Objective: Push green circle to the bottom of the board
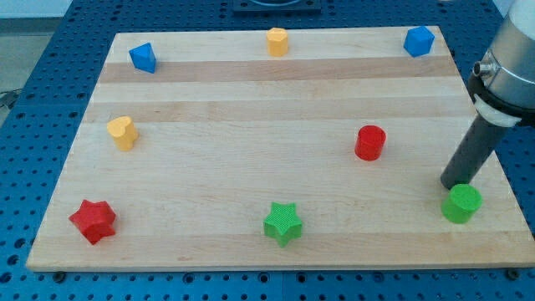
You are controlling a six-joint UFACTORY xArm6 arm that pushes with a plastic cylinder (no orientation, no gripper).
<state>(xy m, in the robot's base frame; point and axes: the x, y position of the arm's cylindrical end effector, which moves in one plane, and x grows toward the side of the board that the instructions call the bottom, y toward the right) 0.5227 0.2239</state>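
The green circle (461, 203) sits near the board's bottom right corner, close to the right edge. My tip (456, 185) is at the end of the dark rod, just above the green circle in the view and touching or almost touching its upper side. The rod comes down from the arm at the view's right edge.
A green star (282, 223) lies at bottom centre and a red star (93, 221) at bottom left. A red cylinder (369, 143) stands right of centre. A yellow heart (123, 132) is at left. A blue block (143, 58), a yellow block (277, 41) and another blue block (418, 40) line the top edge.
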